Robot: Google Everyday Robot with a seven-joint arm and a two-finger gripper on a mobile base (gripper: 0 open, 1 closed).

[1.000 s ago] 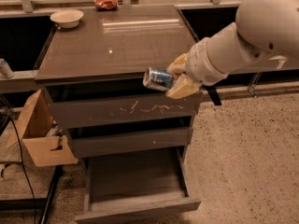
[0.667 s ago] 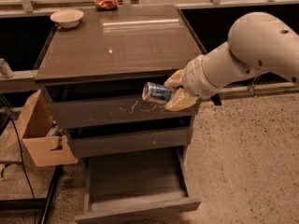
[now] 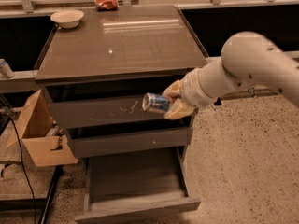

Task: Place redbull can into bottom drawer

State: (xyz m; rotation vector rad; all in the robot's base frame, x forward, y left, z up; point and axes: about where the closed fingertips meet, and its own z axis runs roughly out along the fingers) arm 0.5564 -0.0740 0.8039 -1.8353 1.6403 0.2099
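A slim silver-and-blue redbull can (image 3: 154, 102), shiny end facing left, lies sideways clamped in the jaws of the gripper (image 3: 171, 104) before the scratched top drawer (image 3: 98, 113), lower than a moment earlier, above the open bottom drawer (image 3: 135, 183).

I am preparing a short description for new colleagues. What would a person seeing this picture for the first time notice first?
The big white arm reaches in from the right, and its gripper holds the redbull can sideways in front of the scratched top drawer. Below it, the bottom drawer stands pulled open. A white bowl sits at the far left corner of the cabinet top.
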